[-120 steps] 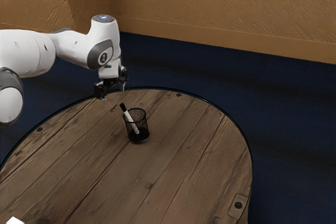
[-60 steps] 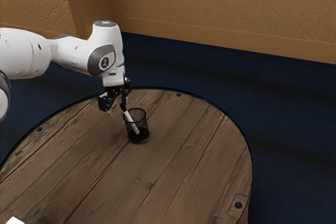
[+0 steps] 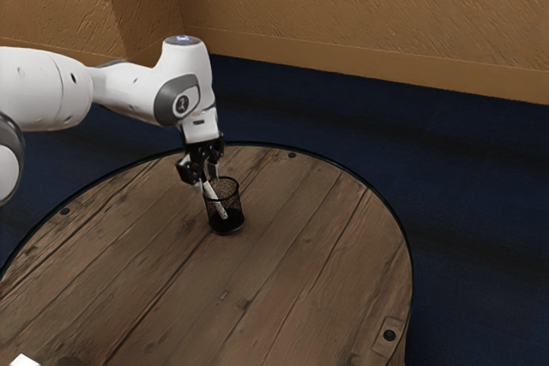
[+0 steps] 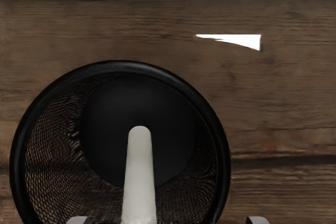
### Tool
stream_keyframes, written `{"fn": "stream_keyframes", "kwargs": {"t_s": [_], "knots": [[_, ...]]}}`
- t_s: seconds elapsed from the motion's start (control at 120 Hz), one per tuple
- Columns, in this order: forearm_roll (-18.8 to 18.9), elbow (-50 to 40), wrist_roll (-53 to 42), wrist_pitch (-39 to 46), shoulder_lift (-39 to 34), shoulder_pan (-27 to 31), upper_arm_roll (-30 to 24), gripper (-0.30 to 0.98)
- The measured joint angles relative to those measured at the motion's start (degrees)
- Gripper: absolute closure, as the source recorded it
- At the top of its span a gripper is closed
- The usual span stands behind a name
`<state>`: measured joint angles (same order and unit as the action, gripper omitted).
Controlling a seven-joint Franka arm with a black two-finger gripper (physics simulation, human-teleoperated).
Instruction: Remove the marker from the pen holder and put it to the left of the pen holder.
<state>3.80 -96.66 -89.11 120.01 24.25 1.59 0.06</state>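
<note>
Marker (image 3: 215, 201) is in the pen holder (image 3: 234, 208), just below the middle of the exterior frame, left of center. It leans, lower end down inside, upper end poking past the rim toward the upper left of the frame. Holder is upright on the worktop (image 3: 300, 263).

Your tool (image 3: 207, 181) is right over the rim, at the marker's upper end. It's open: in the wrist view the fingertips stand wide apart along the lower edge, one at lower left (image 4: 77, 220), one right of center (image 4: 258, 220), with the marker's shaft between them. I see no contact from both sides, so don't count it as a grip.

Progress, my read: approach is nearly complete, alignment looks decent. Nothing of the actual move is done. You have left: close on the marker, lift it clear of the mesh, carry it over to the holder's left, lay it down, let go, back off.

Next, you probably need a touch more depth, then close. Watch the rim: one finger could catch it, and since the marker tilts, a crooked pull could drag or tip the holder. Lift along its lean until the lower end clears, then shift sideways.
</note>
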Motion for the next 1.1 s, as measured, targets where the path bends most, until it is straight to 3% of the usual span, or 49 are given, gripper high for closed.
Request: {"fn": "stream_keyframes", "kwargs": {"t_s": [0.2, 0.467, 0.867, 1.1], "knots": [[0.1, 1.2, 1.4, 0.7, 1.1, 0.2, 0.0, 0.36], [0.3, 1.3, 2.4, 1.1, 0.9, 0.3, 0.5, 0.57], [0.5, 1.3, 2.8, 1.6, 0.7, 0.3, 1.6, 0.73], [0.6, 1.2, 2.8, 0.0, -9.9, 0.3, 1.8, 0.77]]}}
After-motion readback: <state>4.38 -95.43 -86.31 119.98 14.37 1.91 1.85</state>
